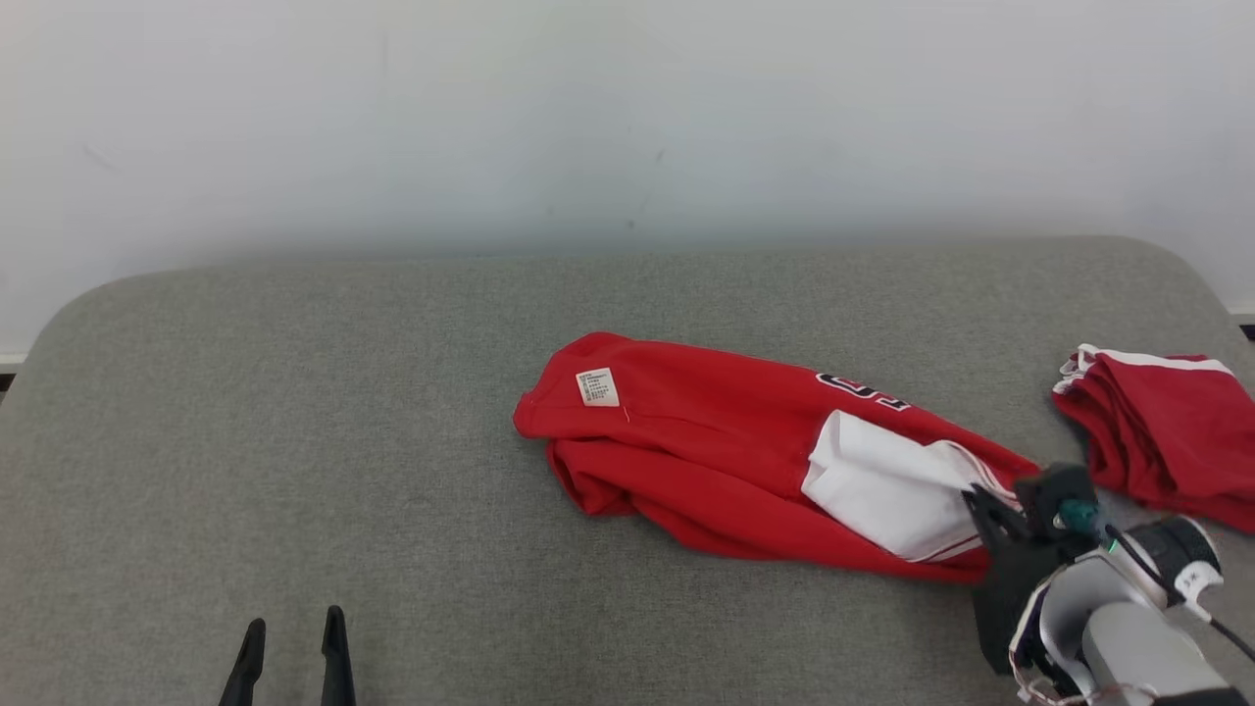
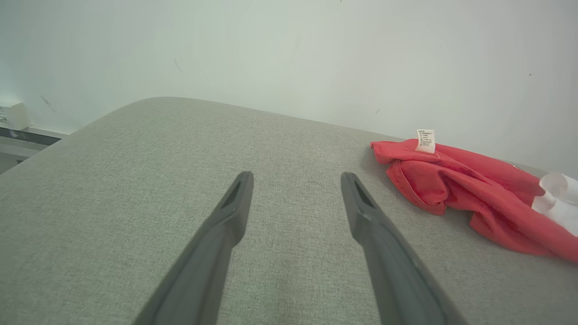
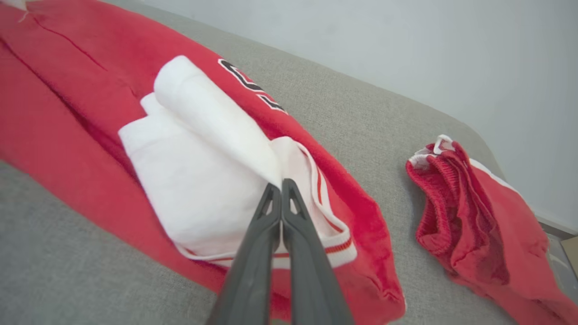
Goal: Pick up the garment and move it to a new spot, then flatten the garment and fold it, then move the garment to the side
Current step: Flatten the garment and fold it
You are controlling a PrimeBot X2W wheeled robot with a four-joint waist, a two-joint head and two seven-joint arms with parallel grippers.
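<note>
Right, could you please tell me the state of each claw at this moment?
Left claw: open, holding nothing.
Right claw: closed, apparently pinching the white sleeve of the red sweatshirt.

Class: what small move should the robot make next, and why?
Probably raise the right gripper slightly: its fingers are shut at the white sleeve of the crumpled red garment, so a small lift would show whether cloth is pinched. The left gripper is open, apart.

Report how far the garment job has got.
Done: nothing evident; the red garment lies crumpled on the grey cushion. In hand: the right tool is shut at its white sleeve, seemingly gripping. Left: moving, flattening, folding, setting aside; the left tool hangs open.
</note>
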